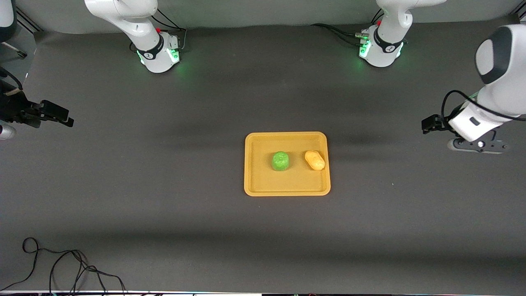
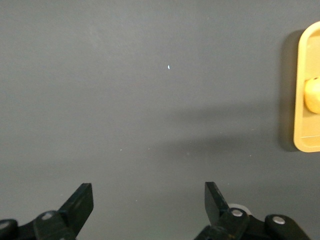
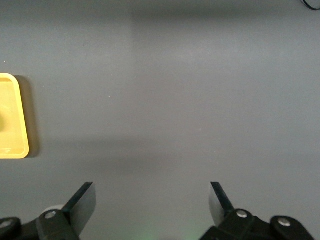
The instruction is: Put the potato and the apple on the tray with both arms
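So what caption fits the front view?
Apple and potato rest on the tray; both claws wait open at the table's ends.

a loose black cable lies curled on the dark grey table.

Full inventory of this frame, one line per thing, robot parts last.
tray: 1, mustard yellow, middle of the table.
apple: 1, bright green, on the tray near its centre.
potato: 1, yellow-tan, on the tray beside the apple, toward the left arm's end.
cable: 1, black, looped on the table near the front camera, toward the right arm's end.
table: 1, dark grey.
left gripper: 1, black, open and empty, over bare table at the left arm's end.
right gripper: 1, black, open and empty, over bare table at the right arm's end.
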